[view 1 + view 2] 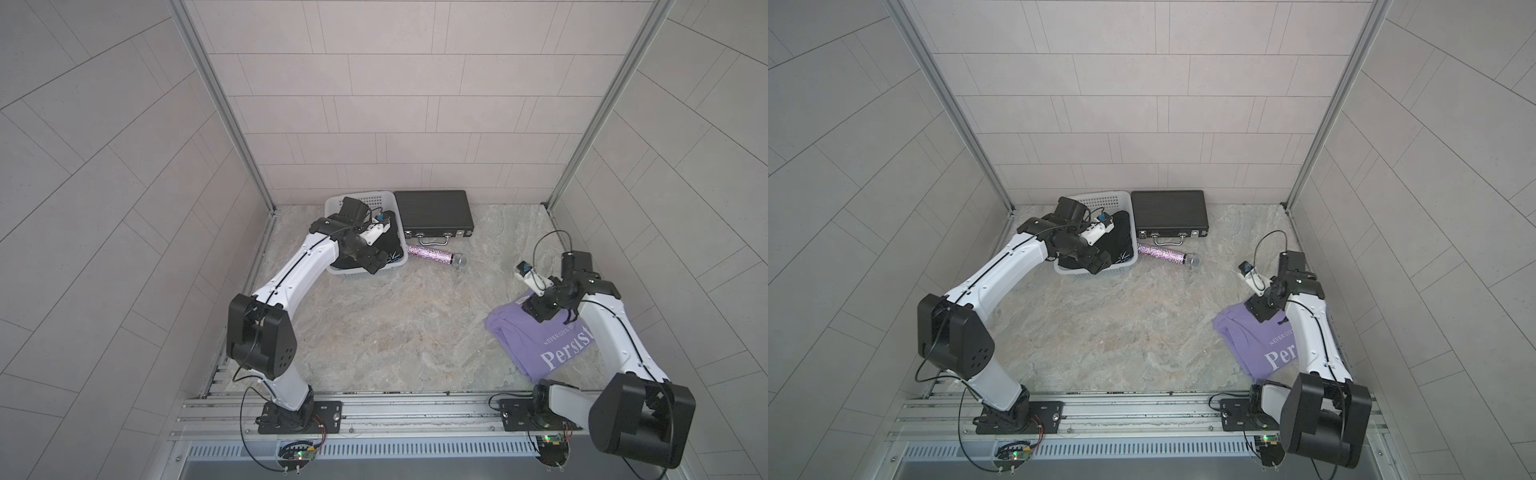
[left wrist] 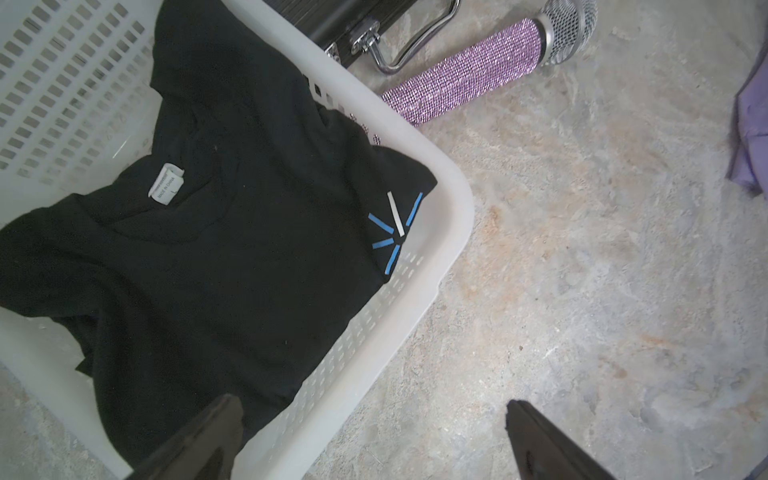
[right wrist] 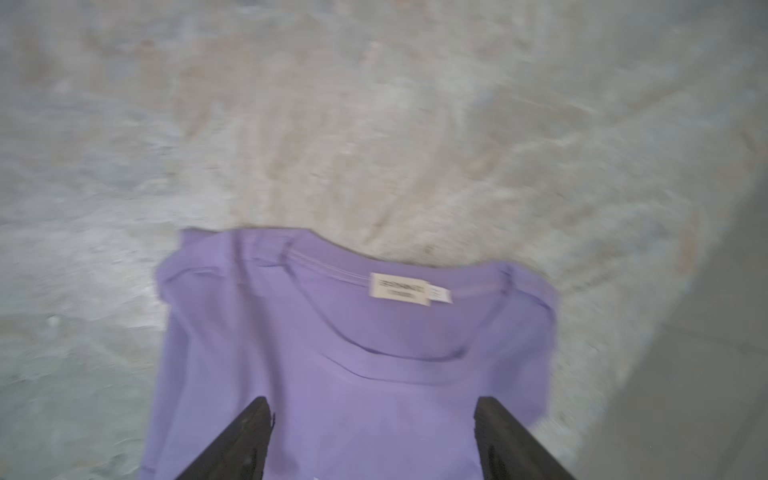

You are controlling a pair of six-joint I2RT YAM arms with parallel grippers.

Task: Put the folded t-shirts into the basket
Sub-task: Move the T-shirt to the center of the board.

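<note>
Hovering astride basket (image 2: pixel 455 216) wall, left gripper (image 2: pixel 370 411) spread wide, holding nothing; black tee (image 2: pixel 216 257) lying inside basket. Right gripper (image 3: pixel 372 401) gaping, empty, above lavender tee (image 3: pixel 353 340) on table (image 3: pixel 374 124); likely risking pinching top layer only, fold spilling open, hem catching basket rim.

Robot lab cell: panelled walls (image 1: pixel 415 104), aluminium frame posts (image 1: pixel 224 108), marbled tabletop (image 1: pixel 395 332), left arm (image 1: pixel 291 270), right arm (image 1: pixel 615 332) bolted to rail (image 1: pixel 415 409).
</note>
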